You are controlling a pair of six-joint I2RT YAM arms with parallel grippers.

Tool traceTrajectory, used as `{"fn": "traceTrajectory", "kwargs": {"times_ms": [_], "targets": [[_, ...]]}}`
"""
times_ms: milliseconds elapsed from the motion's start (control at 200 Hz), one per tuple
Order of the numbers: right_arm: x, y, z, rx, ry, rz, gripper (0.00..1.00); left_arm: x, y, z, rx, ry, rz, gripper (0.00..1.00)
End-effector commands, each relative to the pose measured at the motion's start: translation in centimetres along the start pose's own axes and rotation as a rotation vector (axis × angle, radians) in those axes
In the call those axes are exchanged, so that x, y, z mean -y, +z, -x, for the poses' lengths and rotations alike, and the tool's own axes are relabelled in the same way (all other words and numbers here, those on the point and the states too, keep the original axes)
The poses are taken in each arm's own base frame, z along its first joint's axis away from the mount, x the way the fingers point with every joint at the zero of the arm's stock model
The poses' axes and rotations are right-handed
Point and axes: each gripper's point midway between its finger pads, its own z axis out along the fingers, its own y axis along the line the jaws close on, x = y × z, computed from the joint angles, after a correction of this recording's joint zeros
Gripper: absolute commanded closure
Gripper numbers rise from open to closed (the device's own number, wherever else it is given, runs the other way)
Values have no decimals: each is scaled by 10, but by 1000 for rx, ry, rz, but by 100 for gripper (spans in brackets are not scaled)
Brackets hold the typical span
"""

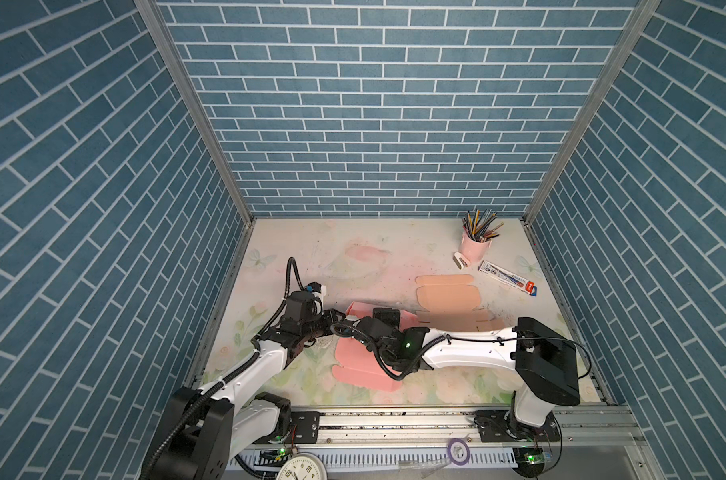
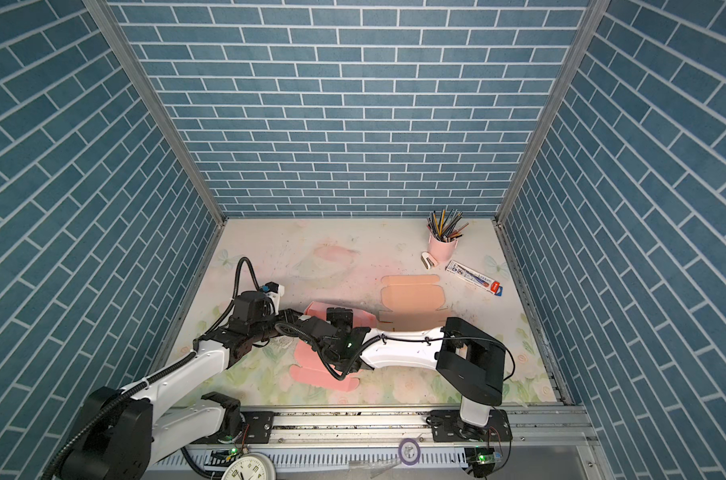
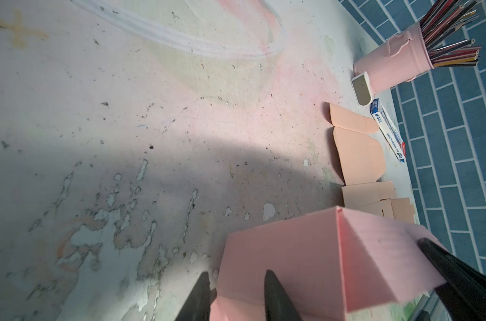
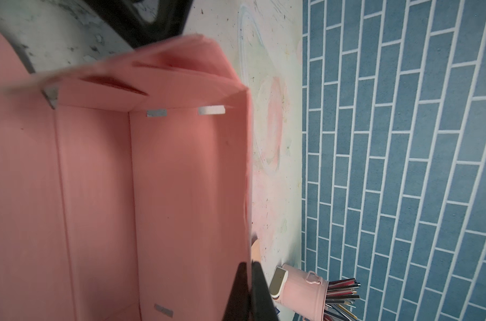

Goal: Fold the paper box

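The pink paper box (image 1: 361,368) sits partly folded at the middle front of the table, walls raised and its lid flap lying flat toward the front. My left gripper (image 1: 343,322) is at the box's left end. In the left wrist view its fingers (image 3: 275,297) stand partly open, with the end wall (image 3: 280,250) between them. My right gripper (image 1: 388,320) reaches across from the right. In the right wrist view it (image 4: 248,280) is shut on the thin far wall, and the box's inside (image 4: 180,180) shows. The end flap (image 4: 180,64) leans inward and is blurred.
A flat peach box blank (image 1: 448,297) lies just behind and to the right of the pink box. A pink cup of pencils (image 1: 475,245), a small white stapler (image 1: 462,259) and a slim white-blue carton (image 1: 508,277) stand at the back right. Brick-patterned walls enclose three sides.
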Motion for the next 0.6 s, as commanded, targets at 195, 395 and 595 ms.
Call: {"fn": "traceTrajectory", "kwargs": {"times_ms": [195,395,595], "targets": [[-10,0,2,29,-81,-67,100,-2,-3,-15,31,15,14,60],[-20,-1,-3,35,-112,-60,100,-4,-7,-21,60,11,12,56],[-22,-4,-3,50,-122,-75,100,5,-11,-26,83,53,-10,54]]}}
